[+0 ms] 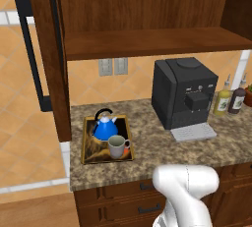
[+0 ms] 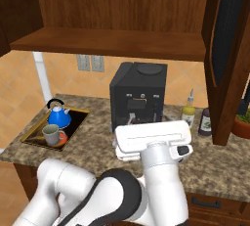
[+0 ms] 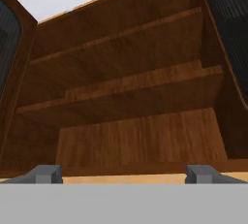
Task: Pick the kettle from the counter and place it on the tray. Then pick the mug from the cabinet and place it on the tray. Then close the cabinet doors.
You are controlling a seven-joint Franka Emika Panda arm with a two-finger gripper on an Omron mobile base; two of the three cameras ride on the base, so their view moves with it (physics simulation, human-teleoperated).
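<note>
End effector (image 3: 124, 173): fingertips (image 3: 46, 173) stand wide apart at bottom of hand view, nothing between them, aimed up into the cabinet (image 3: 135, 97).

Desk (image 1: 162, 147) (speckled granite), near to far:
- Drawers (image 1: 123, 199) below front edge, partly hidden by robot body.
- Tray (image 1: 87, 147), qty 1, at left end of desk. Contents: mug (image 1: 116, 146), qty 1, upright at near side, handle to the right; kettle (image 1: 105, 127), qty 1, upright just behind mug. Whether the two touch: cannot tell.
- Coffee machine (image 1: 184, 93), qty 1, black, mid-desk, well apart from tray.
- Bottles, qty 2: one yellowish (image 1: 224, 99), one dark (image 1: 237, 99), just beside each other at right. Labels too small to read.
- Plant (image 2: 241, 122) at far right, cut off by frame edge.

Wall: outlet plates (image 1: 113, 66), qty 2, behind desk.

Cabinet above: both cabinet doors (image 1: 47, 54) stand open; shelf (image 1: 152, 42) bare in base views. Right door cut off at frame top in right base view.
</note>
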